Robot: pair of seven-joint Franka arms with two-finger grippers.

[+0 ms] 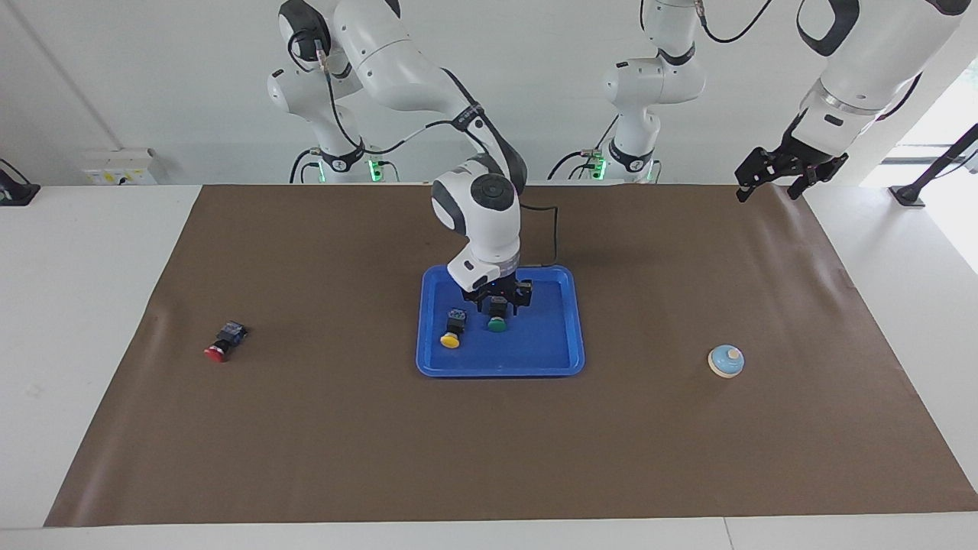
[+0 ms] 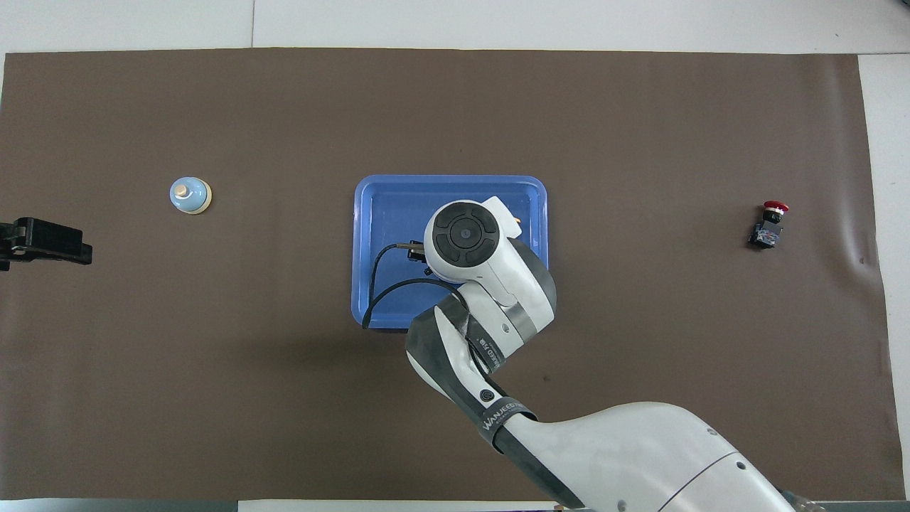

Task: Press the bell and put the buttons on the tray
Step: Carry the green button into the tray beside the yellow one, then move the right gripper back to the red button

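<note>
Fingers of the right gripper point(image 1: 498, 303) stand spread astride the green button point(image 1: 497, 322), released, inside the blue tray point(image 1: 561, 336) — the yellow button point(image 1: 451, 338) lies just beside them. Far off toward the right arm's end lies the red button point(image 1: 221, 345) on bare brown matting. Left gripper point(image 1: 779, 177) waits spread over the mat's edge; the domed bell point(image 1: 726, 360) sits apart.

From overhead, the right arm hides both tray buttons; smooth white desk point(image 2: 498, 21) — a wall-less strip — rims the mat.

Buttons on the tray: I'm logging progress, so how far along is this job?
Done: the yellow button and green button lie in the tray. In hand: the right pincer stands open over the green one. Left: the red button sits on the mat. The bell shows no sign either way; the left pincer waits, open.
</note>
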